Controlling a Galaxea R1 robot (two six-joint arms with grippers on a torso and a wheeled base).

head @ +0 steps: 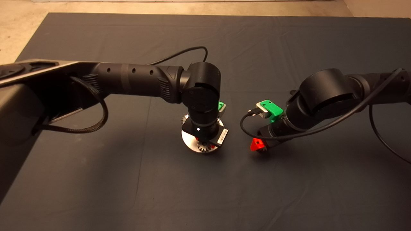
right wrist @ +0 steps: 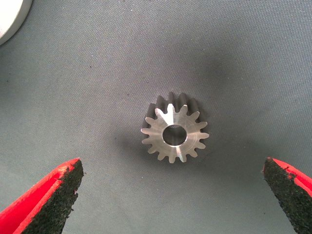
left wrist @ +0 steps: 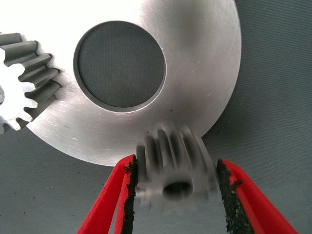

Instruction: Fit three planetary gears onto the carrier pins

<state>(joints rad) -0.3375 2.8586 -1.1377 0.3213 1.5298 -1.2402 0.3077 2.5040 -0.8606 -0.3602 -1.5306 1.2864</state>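
Note:
The round silver plate [left wrist: 204, 63] with its large central hole lies mid-mat, and in the head view [head: 189, 141] it is mostly under my left wrist. One planetary gear [left wrist: 27, 73] sits on the plate near its rim. My left gripper [left wrist: 176, 163] is opening around a second, blurred gear [left wrist: 175, 170] at the plate's front edge [head: 205, 148]. The carrier pins are hidden. My right gripper [right wrist: 171, 165] is open wide right of the plate [head: 258, 146], straddling a third gear [right wrist: 175, 134] that lies flat on the mat.
The dark mat [head: 205, 199] stretches bare around the plate. A sliver of the plate's rim [right wrist: 9, 19] shows in the right wrist view. Both arms' cables hang near the wrists. Pale floor lies beyond the mat's far edge.

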